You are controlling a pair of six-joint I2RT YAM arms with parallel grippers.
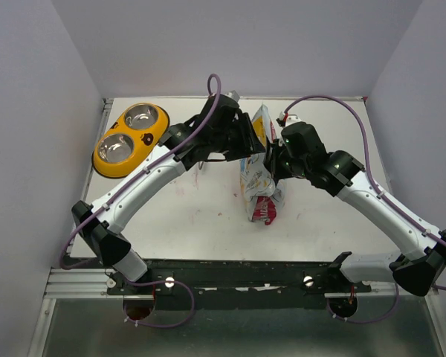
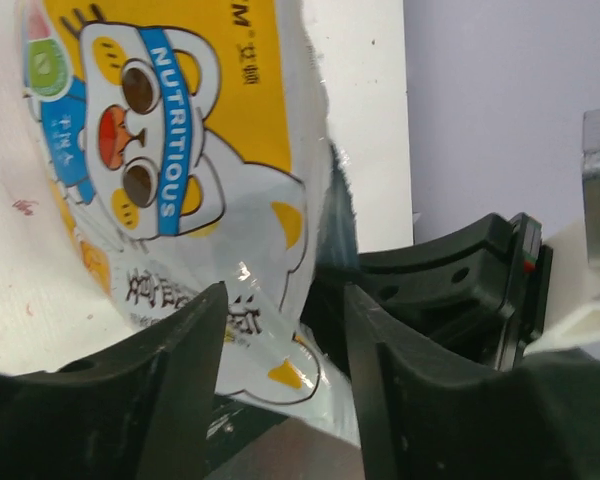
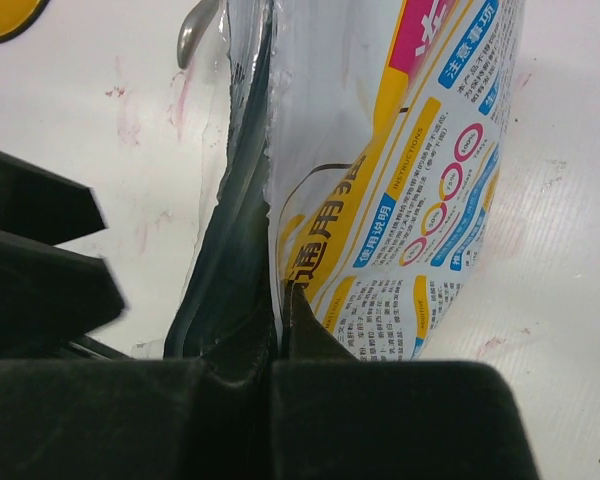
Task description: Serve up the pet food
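Note:
The pet food pouch (image 1: pixel 259 182) stands upright mid-table, yellow, white and silver, with the cartoon animal (image 2: pixel 145 140) facing my left wrist camera. Its kibble is hidden inside. My right gripper (image 3: pixel 283 300) is shut on one wall of the pouch's torn top, and the dark inside of the bag gapes to the left of that wall. My left gripper (image 2: pixel 285 300) is open, and the other edge of the pouch (image 2: pixel 280 360) lies loose between its fingers (image 2: pixel 170 380). In the top view both grippers (image 1: pixel 251 145) (image 1: pixel 273 160) meet at the pouch's upper end.
The yellow double bowl (image 1: pixel 108 167) with two steel cups lies at the table's far left. The silver scoop (image 3: pixel 193 30) lies on the table to the left of the pouch. Grey walls close in the table on the left, right and back.

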